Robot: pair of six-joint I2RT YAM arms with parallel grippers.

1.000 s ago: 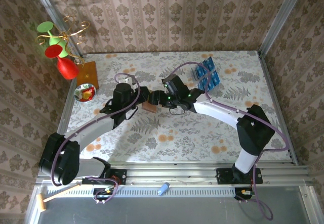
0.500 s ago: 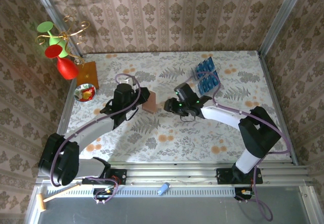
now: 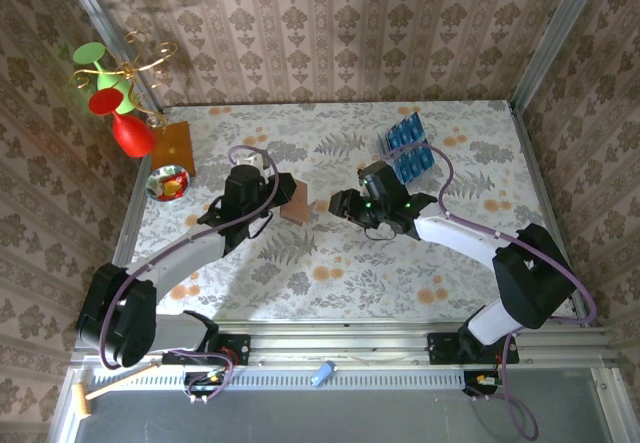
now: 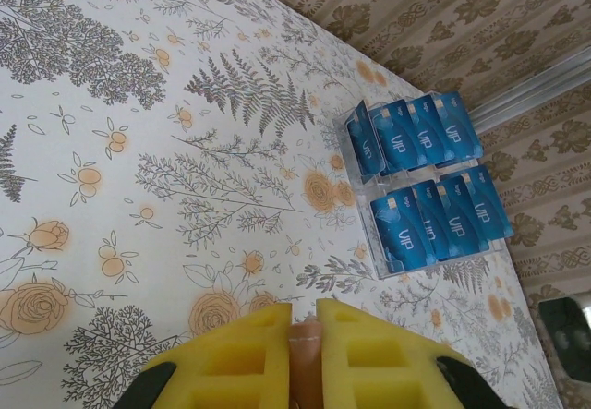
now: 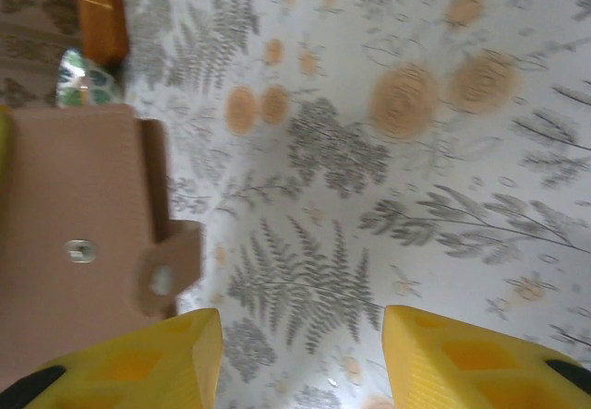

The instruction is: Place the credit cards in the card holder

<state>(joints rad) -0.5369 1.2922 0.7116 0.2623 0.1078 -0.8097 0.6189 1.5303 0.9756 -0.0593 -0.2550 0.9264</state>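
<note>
Left pincer is clamped, yellow foam pads together on the thin edge of the small salmon-brown leather card holder. Right pincer stands apart with nothing between its pads, the holder just to its left. Beyond the left pincer, bright-blue credit cards sit in a clear plastic rack on the flower-printed worktop. Patterned wallpaper covers the surrounding walls.

Floral table (bowl, board, rack).
</note>
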